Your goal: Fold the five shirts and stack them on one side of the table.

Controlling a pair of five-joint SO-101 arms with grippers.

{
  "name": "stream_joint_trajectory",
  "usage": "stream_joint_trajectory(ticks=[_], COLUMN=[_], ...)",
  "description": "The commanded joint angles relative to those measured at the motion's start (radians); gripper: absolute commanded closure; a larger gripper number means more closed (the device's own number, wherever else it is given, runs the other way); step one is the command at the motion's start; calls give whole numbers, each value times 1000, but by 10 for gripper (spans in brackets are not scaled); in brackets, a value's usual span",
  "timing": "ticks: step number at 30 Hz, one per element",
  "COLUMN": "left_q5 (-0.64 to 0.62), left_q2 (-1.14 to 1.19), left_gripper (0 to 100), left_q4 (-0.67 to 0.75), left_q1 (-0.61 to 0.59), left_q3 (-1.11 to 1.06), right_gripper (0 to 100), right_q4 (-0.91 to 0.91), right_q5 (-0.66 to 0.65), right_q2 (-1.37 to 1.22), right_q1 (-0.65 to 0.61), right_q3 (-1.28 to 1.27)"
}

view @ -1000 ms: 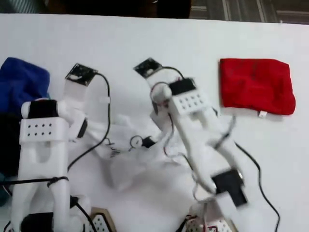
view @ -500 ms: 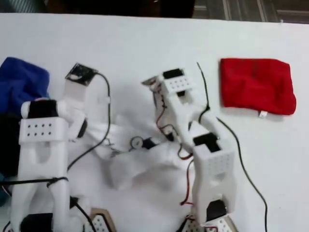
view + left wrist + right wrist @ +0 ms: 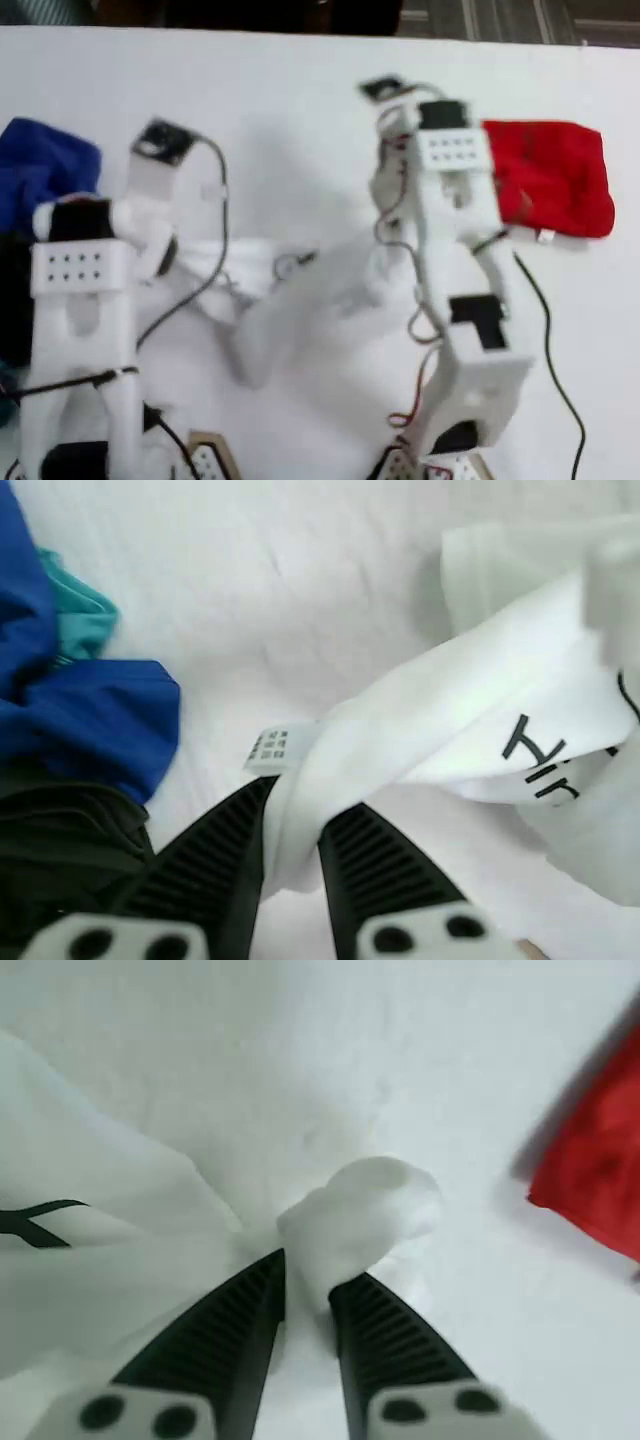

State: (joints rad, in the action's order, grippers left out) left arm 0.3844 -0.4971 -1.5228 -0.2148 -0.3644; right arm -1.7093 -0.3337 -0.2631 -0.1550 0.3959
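The left gripper [image 3: 298,805] pinches the edge of a white shirt [image 3: 470,720] beside its sewn-in label [image 3: 278,748], fabric stretched over the white table [image 3: 250,570], with a blue shirt [image 3: 90,715], teal garment [image 3: 78,625] and black garment [image 3: 60,830] heaped nearby.

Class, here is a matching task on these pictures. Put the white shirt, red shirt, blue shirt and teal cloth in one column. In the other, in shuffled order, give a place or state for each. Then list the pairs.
Column one
1. white shirt
2. red shirt
3. blue shirt
4. teal cloth

Column two
A. folded flat on the right side of the table
B. tucked against the blue shirt
C. pinched by the left gripper and the right gripper
D. bunched at the left edge

Pairs: 1-C, 2-A, 3-D, 4-B
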Motion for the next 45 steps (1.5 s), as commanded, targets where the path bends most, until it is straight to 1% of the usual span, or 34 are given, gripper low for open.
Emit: stream_joint_trajectory(ticks=[1,6,9,11,14,17,21,23,28,31,35,38,39,41,43,45], left_q5=[3,5,5,2,5,5,8,8,8,8,37,66,68,69,69,69], left_q2=[-20,-20,-20,-20,-20,-20,-20,-20,-20,-20,-20,-20,-20,-20,-20,-20], left_gripper=[975,975,975,975,975,975,975,975,975,975,975,975,975,975,975,975], left_q4=[-28,-55,-81,-109,-150,-190,-198,-187,-75,-11,43,49,44,41,41,41], left_q1=[3,3,3,5,5,5,3,3,3,3,3,3,2,0,-2,-2], left_q3=[226,461,553,579,575,555,432,344,102,1,-70,-82,-81,-81,-81,-81], right_gripper=[978,978,978,978,978,978,978,978,974,974,974,974,974,973,940,862], right_q4=[-8,-4,-15,-53,-59,-59,-58,-42,73,104,67,-38,-64,-61,-61,-61], right_q5=[0,0,0,0,0,0,-14,-86,-316,-454,-563,-628,-637,-641,-638,-637], right_q2=[182,303,369,418,513,639,788,839,883,888,888,888,889,901,923,947], right_q1=[36,88,124,133,137,130,110,108,143,189,268,294,303,334,344,344], right_q3=[80,201,239,224,117,-69,-362,-526,-924,-1046,-1045,-984,-959,-922,-899,-893])
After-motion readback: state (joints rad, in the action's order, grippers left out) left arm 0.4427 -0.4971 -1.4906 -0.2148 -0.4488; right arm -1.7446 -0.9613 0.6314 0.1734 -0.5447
